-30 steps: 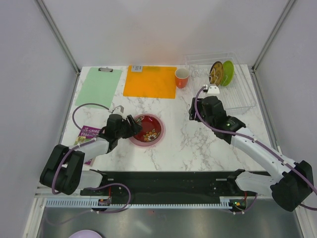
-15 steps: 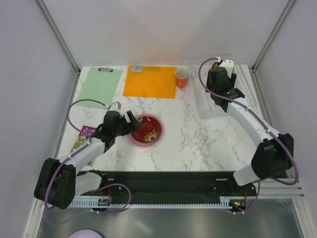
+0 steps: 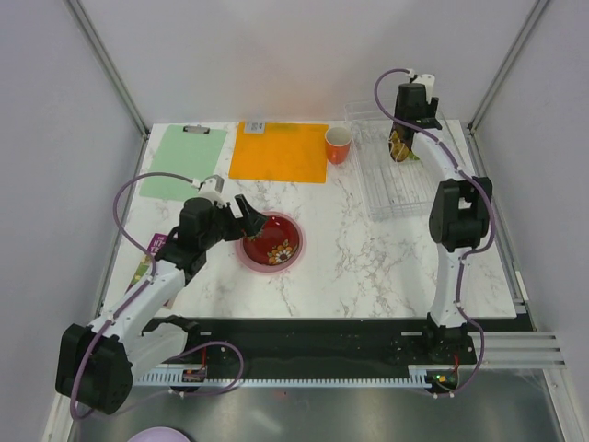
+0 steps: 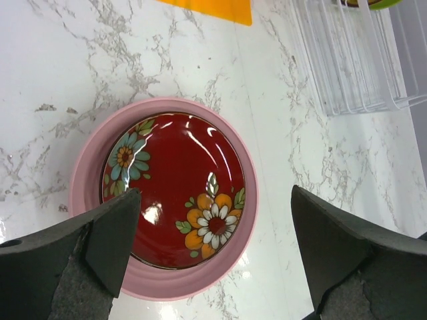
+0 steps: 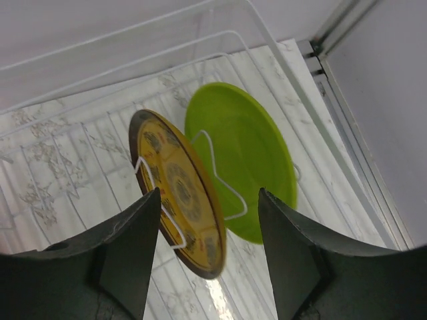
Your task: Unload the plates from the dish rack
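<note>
A dark red floral plate (image 3: pixel 273 243) (image 4: pixel 173 187) lies nested in the large pink plate (image 3: pixel 249 259) (image 4: pixel 170 287) on the marble table. My left gripper (image 3: pixel 248 221) (image 4: pixel 215 200) hovers open just above their left side, holding nothing. The yellow-gold patterned plate (image 5: pixel 180 193) (image 3: pixel 398 145) and the lime green plate (image 5: pixel 257 157) stand upright side by side in the far end of the clear dish rack (image 3: pixel 396 198) (image 5: pixel 133 40). My right gripper (image 3: pixel 405 124) (image 5: pixel 209 197) hangs open above them, its fingers either side of the yellow plate's top edge without touching it.
An orange cup (image 3: pixel 338 145) stands just left of the rack. An orange mat (image 3: pixel 279 152) and a green clipboard (image 3: pixel 184 161) lie along the back. A leaflet (image 3: pixel 152 253) lies at the left edge. Enclosure walls stand close behind the rack.
My left gripper opened wide and drew back from the red plate, which stays in the pink one. The right arm stretched from mid-table out over the rack's far end.
</note>
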